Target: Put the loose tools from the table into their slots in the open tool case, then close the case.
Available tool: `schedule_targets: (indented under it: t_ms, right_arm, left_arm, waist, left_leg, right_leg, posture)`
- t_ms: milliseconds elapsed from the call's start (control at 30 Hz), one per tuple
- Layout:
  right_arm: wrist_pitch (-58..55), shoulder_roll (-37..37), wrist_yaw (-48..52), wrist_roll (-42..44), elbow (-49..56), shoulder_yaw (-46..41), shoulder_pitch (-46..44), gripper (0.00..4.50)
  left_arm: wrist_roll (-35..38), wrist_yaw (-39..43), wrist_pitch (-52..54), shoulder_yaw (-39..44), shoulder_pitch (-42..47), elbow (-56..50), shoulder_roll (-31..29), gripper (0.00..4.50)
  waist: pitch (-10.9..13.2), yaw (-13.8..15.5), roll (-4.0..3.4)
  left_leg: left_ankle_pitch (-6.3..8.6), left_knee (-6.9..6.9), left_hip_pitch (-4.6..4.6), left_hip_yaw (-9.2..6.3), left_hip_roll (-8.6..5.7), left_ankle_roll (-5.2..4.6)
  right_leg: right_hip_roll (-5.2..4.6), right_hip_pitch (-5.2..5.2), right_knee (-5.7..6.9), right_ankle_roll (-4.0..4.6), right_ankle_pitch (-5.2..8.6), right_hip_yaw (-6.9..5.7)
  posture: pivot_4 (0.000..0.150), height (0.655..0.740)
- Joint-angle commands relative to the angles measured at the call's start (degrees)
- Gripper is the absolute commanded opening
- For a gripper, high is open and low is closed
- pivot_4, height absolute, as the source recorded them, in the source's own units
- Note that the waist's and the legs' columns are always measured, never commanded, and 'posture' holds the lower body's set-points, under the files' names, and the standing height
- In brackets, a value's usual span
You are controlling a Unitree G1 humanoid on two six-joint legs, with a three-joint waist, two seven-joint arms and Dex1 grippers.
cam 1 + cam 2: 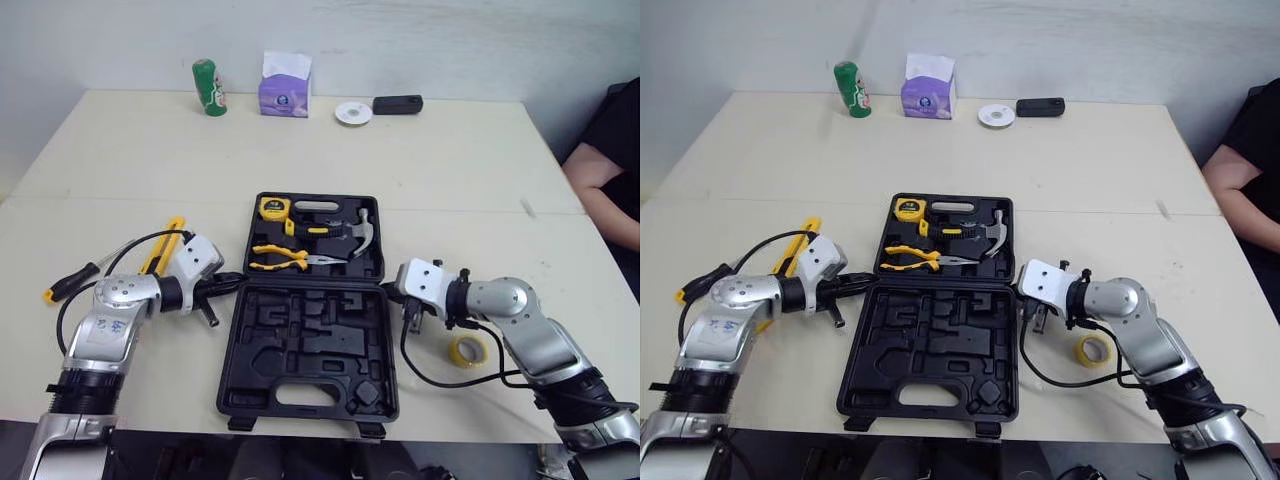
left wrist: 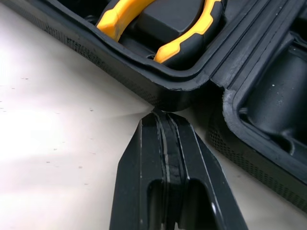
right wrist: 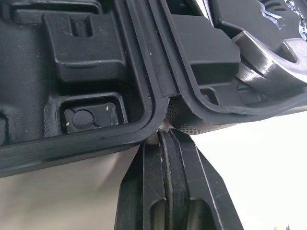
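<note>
Silver arms (image 1: 110,320), white wrist housings (image 1: 425,280), looping black cables (image 1: 420,365), black left pincer (image 2: 162,120), black right pincer (image 3: 165,139)

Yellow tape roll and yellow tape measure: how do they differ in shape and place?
The yellow tape roll is an open ring; the yellow-and-black tape measure is a solid block. The roll lies loose on the cream table, right of the black plastic tool case; the tape measure sits in a slot in its far half. Both are mostly yellow.
</note>
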State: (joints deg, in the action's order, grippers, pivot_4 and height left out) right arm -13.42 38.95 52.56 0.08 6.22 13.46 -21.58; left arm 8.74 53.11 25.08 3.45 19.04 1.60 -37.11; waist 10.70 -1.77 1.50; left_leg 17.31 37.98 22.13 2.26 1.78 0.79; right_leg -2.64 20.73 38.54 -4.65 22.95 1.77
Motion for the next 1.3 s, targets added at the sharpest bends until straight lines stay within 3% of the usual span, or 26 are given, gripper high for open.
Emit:
schedule_targets:
  t_ms: [33,533,667,867,900,933,1167,1200,1300]
  right_arm:
    - [2.1,-0.6,0.4,0.3,0.6,-0.1,-0.7,0.0]
    - [4.2,0.1,1.0,2.8,0.9,-4.1,0.8,0.0]
    - [9.5,4.5,3.5,5.6,1.1,-9.7,3.5,0.0]
    - [11.6,11.6,8.6,15.0,2.6,-24.7,14.0,0.0]
    - [12.1,12.5,9.0,15.8,2.1,-27.6,16.1,0.65]
    - [12.6,13.3,9.3,16.3,1.3,-30.3,18.0,0.88]
    - [19.6,16.4,10.8,17.0,-10.5,-45.5,26.3,4.17]
    - [20.9,16.6,10.5,16.9,-12.3,-46.7,26.8,4.5]
    - [24.8,15.9,11.3,19.1,-18.9,-51.1,27.9,4.5]
  left_arm:
    - [2.5,0.6,0.0,-1.1,-1.2,-4.6,0.8,0.06]
    - [3.3,2.7,-4.7,2.1,-3.6,-3.8,-3.7,0.06]
    - [6.1,5.0,-6.9,6.7,-6.0,-5.5,-7.5,0.06]
    - [14.0,9.9,-6.7,20.6,-10.6,-3.3,-14.6,0.06]
    - [13.8,10.8,-9.0,23.2,-11.5,0.1,-15.9,0.65]
    - [12.9,11.0,-11.5,25.4,-12.4,3.4,-17.2,0.89]
    - [9.7,10.1,-24.6,35.9,-16.9,28.1,-25.6,3.98]
    - [9.7,9.7,-25.7,36.8,-17.1,30.5,-26.4,4.45]
    - [9.6,8.1,-29.5,39.8,-17.5,40.3,-29.5,4.45]
  waist:
    - [0.0,0.0,0.0]
    - [0.0,-0.3,0.0]
    - [0.0,-0.2,-0.01]
    - [0.0,-0.1,-0.01]
    - [0.0,-0.2,-0.02]
    - [0.0,-0.2,-0.02]
    - [0.0,-1.1,-0.03]
    - [0.0,-1.3,-0.02]
    - [0.0,-1.4,-0.01]
  left_leg:
    - [0.0,0.0,0.0,0.0,0.0,0.0]
    - [0.0,0.0,-0.01,0.0,0.01,0.01]
    - [0.01,-0.01,0.02,-0.01,0.01,-0.01]
    - [0.16,-0.09,0.01,-0.04,0.04,-0.27]
    - [0.16,-0.1,-0.01,-0.06,0.05,-0.28]
    - [0.17,-0.11,-0.02,-0.05,0.05,-0.29]
    - [0.2,-0.35,-0.14,-0.03,0.0,-0.35]
    - [0.2,-0.46,-0.16,-0.02,-0.02,-0.36]
    - [0.19,-0.66,-0.24,0.0,-0.04,-0.34]
  right_leg:
    - [0.0,0.0,-0.02,0.0,0.0,0.0]
    - [0.01,0.01,-0.02,0.0,0.0,0.01]
    - [0.01,0.01,-0.07,0.0,0.0,0.0]
    - [0.01,-0.08,-0.32,0.0,0.0,-0.05]
    - [0.01,-0.14,-0.37,0.0,0.0,-0.06]
    - [0.01,-0.15,-0.42,0.0,0.0,-0.06]
    - [-0.04,-0.2,-0.56,0.0,0.0,-0.05]
    - [-0.07,-0.2,-0.61,0.0,0.0,-0.05]
    - [-0.1,-0.19,-0.63,-0.01,-0.01,-0.05]
  posture:
    - [0.15,0.74]
    - [0.15,0.74]
    - [0.15,0.74]
    - [0.15,0.74]
    - [0.15,0.74]
    - [0.15,0.74]
    - [0.15,0.74]
    - [0.15,0.74]
    - [0.15,0.74]
